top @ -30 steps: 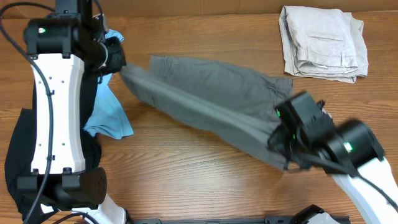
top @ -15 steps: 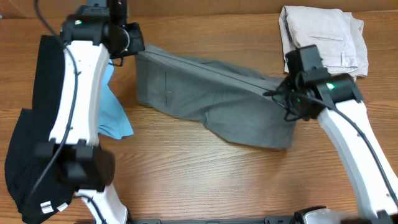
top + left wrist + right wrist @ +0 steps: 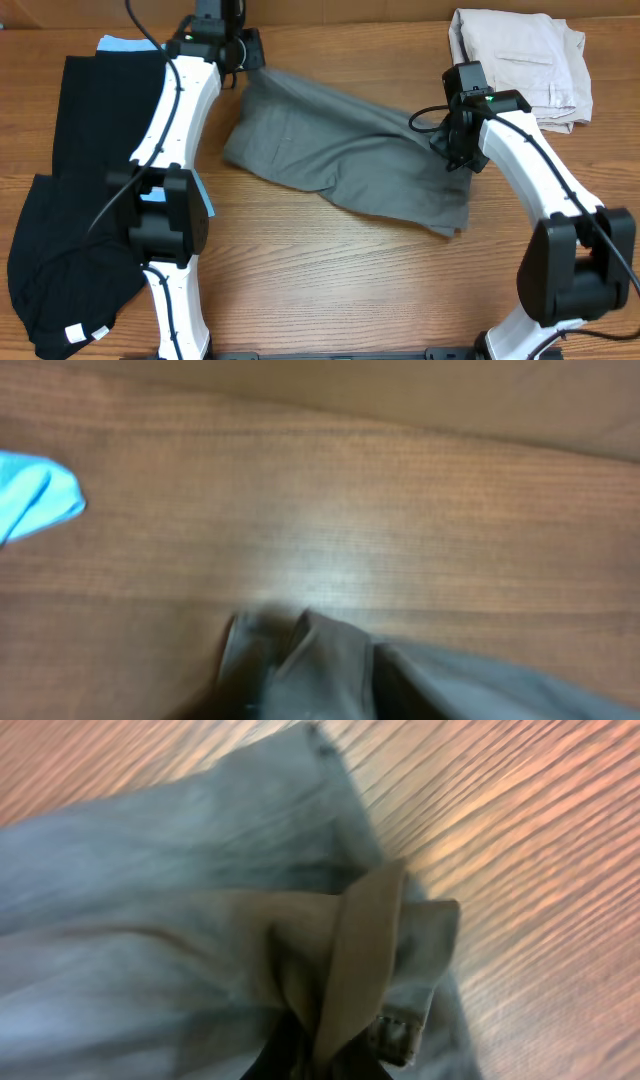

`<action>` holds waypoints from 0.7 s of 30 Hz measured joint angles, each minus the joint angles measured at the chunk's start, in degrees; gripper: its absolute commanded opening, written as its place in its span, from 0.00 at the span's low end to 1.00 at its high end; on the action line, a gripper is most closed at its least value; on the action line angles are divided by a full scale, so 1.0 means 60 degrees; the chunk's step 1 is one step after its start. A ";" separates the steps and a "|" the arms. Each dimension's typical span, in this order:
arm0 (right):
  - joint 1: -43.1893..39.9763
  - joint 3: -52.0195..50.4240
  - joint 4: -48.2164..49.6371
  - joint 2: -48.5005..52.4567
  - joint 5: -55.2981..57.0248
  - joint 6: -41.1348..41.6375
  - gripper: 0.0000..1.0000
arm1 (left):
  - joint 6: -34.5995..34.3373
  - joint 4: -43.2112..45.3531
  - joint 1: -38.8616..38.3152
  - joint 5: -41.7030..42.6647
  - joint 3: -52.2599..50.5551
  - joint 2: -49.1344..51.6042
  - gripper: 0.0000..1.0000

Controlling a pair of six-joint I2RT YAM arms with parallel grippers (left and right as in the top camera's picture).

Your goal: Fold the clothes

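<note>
The grey shorts (image 3: 340, 150) lie folded across the middle of the table (image 3: 330, 290). The right gripper (image 3: 455, 160) is closed on their bunched right edge. The left gripper (image 3: 243, 55) sits at their far-left corner, partly open, and I cannot tell whether it has hold. Folded beige shorts (image 3: 515, 65) lie close by at far right. A black garment (image 3: 70, 180) and a blue cloth (image 3: 118, 43) lie at left, partly under the left arm.
</note>
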 measured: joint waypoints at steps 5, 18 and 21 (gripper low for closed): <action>-0.0510 -0.0004 0.0579 0.0364 0.0237 -0.0036 1.00 | 0.0193 0.0772 -0.0262 -0.0284 0.0000 0.0280 1.00; -0.1235 0.1617 -0.1268 0.0215 -0.2262 -0.2492 0.93 | 0.1625 -0.3632 0.0069 0.0266 0.2120 0.0302 0.80; -0.0871 0.1628 -0.1504 0.0109 -0.2626 -0.2790 0.93 | 0.2197 -0.4018 0.0211 0.0357 0.1960 0.0302 0.78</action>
